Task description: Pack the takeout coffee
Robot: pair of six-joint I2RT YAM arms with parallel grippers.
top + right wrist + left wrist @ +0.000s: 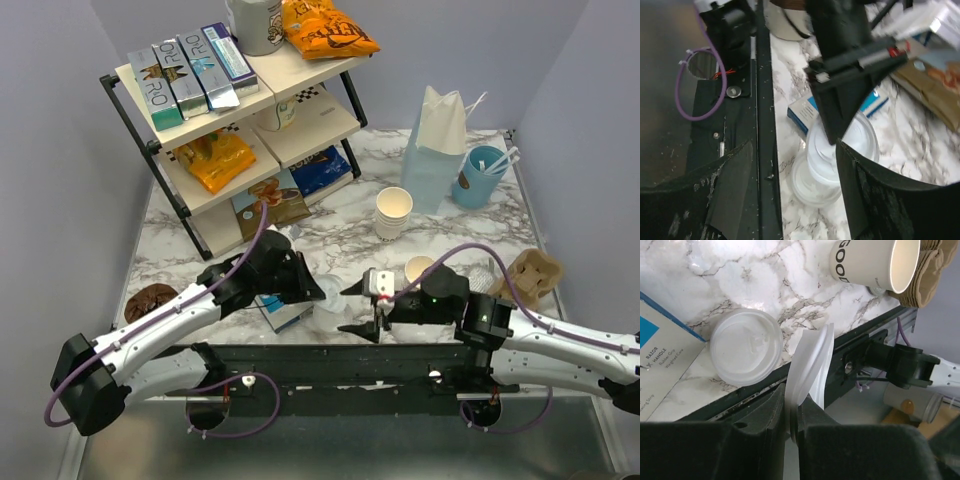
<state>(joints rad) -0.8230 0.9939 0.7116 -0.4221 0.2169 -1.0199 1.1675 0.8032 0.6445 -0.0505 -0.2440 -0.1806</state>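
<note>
Reaching low toward each other: left gripper (792, 412) clamped on a tilted white lid (810, 365), right gripper (795, 190) spread wide.

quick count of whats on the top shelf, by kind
boxes: 4
white tub: 1
orange snack bag: 1
total: 6
</note>
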